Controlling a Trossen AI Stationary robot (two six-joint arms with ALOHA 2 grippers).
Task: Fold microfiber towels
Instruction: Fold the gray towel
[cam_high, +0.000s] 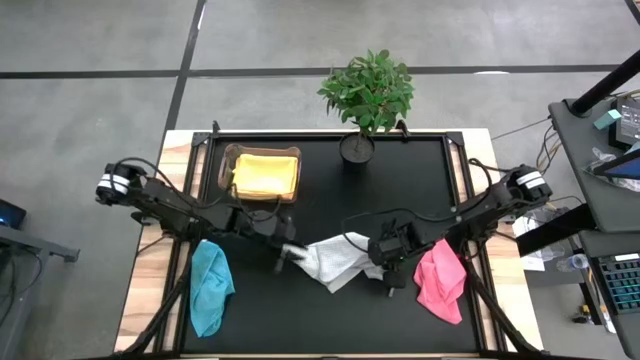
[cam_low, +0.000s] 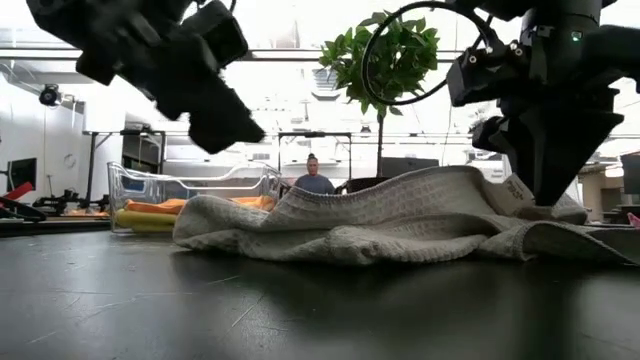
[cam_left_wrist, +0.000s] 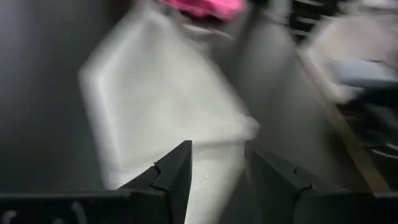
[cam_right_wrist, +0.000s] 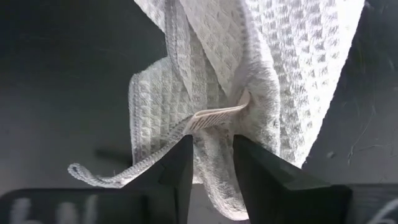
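A white-grey waffle towel lies crumpled at the table's middle, resting in loose folds. My left gripper hangs open just above the towel's left end and touches nothing. My right gripper points down at the towel's right end, its fingers parted on either side of a bunched fold beside a small tag. A teal towel lies near the left front edge and a pink towel near the right front. A yellow towel sits in a clear box. My right gripper comes at the towel from above, pointing steeply down. A bunched fold at the towel's right end fills the gap between its parted fingers. Whether the fingers still touch that fold I cannot tell. The towel lies on the table, slack.
The clear plastic box stands at the far left of the black mat, and a potted plant at the far middle. A person sits in the room beyond the table. Bare mat lies in front of the white-grey towel.
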